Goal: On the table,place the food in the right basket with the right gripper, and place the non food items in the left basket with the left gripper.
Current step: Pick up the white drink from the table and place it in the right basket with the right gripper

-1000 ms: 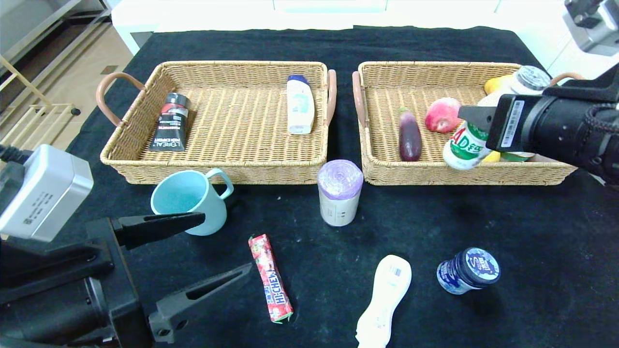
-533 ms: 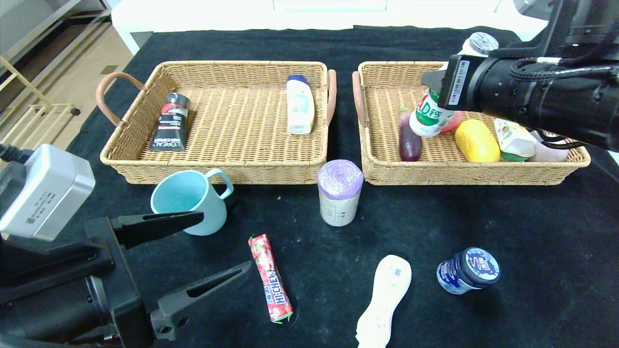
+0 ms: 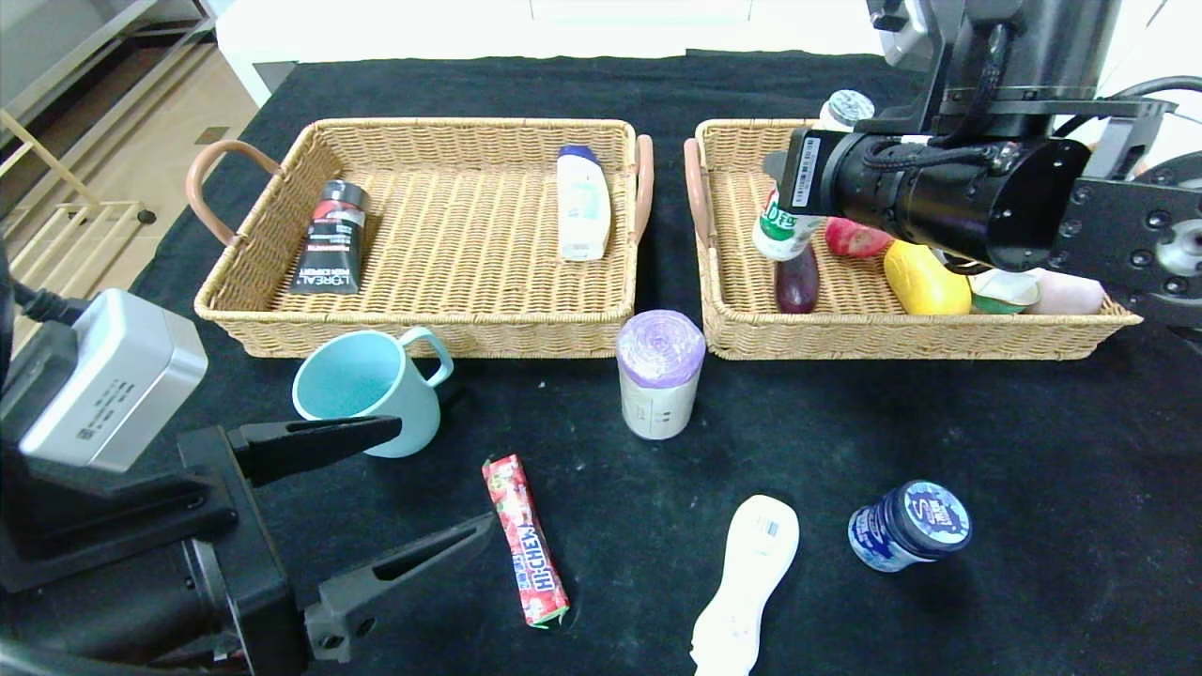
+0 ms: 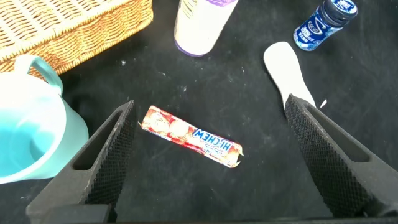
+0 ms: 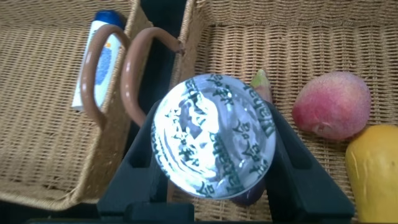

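Observation:
My right gripper (image 3: 784,192) is shut on the white AD milk bottle (image 3: 781,230) and holds it above the left end of the right basket (image 3: 901,338), over an eggplant (image 3: 796,280). Its foil cap (image 5: 214,135) fills the right wrist view between the fingers. My left gripper (image 3: 432,488) is open low over the table (image 3: 1033,451), near the teal mug (image 3: 362,390) and the red Hi-Chew stick (image 3: 526,540), which lies between the fingers in the left wrist view (image 4: 191,137). The beige roll with purple top (image 3: 659,374), the slim white bottle (image 3: 747,582) and the dark-blue-lidded jar (image 3: 909,526) are on the cloth. The yellow carton is not in view.
The left basket (image 3: 423,333) holds a black L'Oreal tube (image 3: 331,239) and a white bottle (image 3: 582,202). The right basket also holds a peach (image 3: 856,239), a lemon (image 3: 925,279) and other items under the right arm. The two baskets' brown handles stand close together (image 5: 130,68).
My right gripper has carried the AD milk bottle leftward and farther back, from the basket's middle to above its left end. The left arm has barely moved.

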`<state>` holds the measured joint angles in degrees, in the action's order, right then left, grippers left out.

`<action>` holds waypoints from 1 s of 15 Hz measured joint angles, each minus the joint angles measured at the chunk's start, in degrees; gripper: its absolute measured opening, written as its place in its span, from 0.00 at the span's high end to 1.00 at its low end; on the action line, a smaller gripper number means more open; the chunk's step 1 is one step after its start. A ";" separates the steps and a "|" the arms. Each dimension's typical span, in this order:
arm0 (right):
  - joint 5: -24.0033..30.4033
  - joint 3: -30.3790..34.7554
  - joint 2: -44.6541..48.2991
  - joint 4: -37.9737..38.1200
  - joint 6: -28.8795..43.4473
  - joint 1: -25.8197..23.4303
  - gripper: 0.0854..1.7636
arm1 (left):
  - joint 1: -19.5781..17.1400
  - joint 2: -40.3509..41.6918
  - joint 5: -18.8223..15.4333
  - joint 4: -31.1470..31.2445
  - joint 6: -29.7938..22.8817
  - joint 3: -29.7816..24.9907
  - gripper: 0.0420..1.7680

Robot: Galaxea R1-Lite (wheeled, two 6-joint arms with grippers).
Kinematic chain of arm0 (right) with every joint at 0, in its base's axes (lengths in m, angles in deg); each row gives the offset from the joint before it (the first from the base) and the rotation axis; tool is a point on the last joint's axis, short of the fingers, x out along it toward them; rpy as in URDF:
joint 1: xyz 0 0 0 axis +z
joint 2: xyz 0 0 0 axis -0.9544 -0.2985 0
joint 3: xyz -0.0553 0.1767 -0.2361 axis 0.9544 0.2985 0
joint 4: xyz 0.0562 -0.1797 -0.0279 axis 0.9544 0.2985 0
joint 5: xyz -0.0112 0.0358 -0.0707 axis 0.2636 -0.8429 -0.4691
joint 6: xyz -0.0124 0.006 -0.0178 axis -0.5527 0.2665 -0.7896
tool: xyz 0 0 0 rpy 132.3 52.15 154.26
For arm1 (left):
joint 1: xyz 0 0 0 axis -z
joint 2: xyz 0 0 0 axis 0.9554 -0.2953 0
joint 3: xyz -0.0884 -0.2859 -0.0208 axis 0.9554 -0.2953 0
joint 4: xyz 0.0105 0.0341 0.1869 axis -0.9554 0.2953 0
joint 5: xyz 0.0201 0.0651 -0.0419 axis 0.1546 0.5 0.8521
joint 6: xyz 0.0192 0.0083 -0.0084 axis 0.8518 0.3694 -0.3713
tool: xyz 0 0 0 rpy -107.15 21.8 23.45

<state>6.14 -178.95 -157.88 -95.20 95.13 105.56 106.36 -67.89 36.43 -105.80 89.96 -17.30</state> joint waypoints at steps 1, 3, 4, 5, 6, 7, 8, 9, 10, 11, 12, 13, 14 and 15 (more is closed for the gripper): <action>1.27 -0.63 -0.94 -0.02 0.07 -0.79 0.51 | -0.02 -0.05 0.00 0.00 -0.02 0.00 0.03; 1.90 -1.16 -2.62 -0.46 0.16 -1.78 0.51 | -0.07 -0.13 0.00 0.00 0.00 -0.02 0.03; 1.96 -1.33 -3.24 -1.00 0.16 -1.93 0.51 | -0.07 -0.13 -0.02 0.00 0.00 -0.02 0.03; 1.99 -1.43 -3.80 -1.57 0.16 -1.97 0.51 | -0.07 -0.15 0.00 -0.02 0.06 -0.02 0.03; 2.05 -1.51 -4.32 -1.99 0.16 -2.04 0.51 | -0.05 -0.15 0.00 -0.02 0.09 -0.05 0.03; 2.05 -1.68 -4.77 -2.16 0.11 -2.06 0.51 | -0.07 -0.11 0.00 -0.02 0.09 -0.05 0.03; 2.05 -1.85 -5.10 -1.93 0.11 -2.11 0.51 | -0.09 -0.06 0.00 -0.06 0.12 -0.05 0.03; 2.01 -1.96 -5.45 -1.88 0.07 -2.12 0.51 | -0.11 -0.05 0.00 -0.05 0.23 -0.05 0.03; 2.01 -2.15 -5.60 -1.94 0.05 -2.01 0.51 | -0.13 -0.02 0.02 -0.05 0.23 -0.05 0.03; 2.01 -2.23 -5.69 -2.07 0.11 -1.82 0.45 | -0.13 -0.02 0.02 -0.02 0.23 -0.05 0.03; 1.91 -2.23 -5.73 -2.07 0.16 -1.84 0.40 | -0.16 -0.02 0.00 0.00 0.23 0.00 0.03; 1.83 -2.21 -5.75 -2.10 0.21 -1.93 0.36 | -0.16 -0.02 -0.02 0.02 0.23 0.77 0.03; 1.85 -2.07 -5.75 -2.05 0.21 -1.93 0.32 | -0.16 -0.02 0.00 -0.13 0.23 1.33 0.03; 1.88 -2.04 -5.78 -2.10 0.16 -1.93 0.28 | -0.13 -0.05 0.00 -0.05 0.23 0.85 0.03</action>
<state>8.01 -180.99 -163.66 -97.30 95.29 103.63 106.22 -67.94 36.43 -105.84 90.19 -16.44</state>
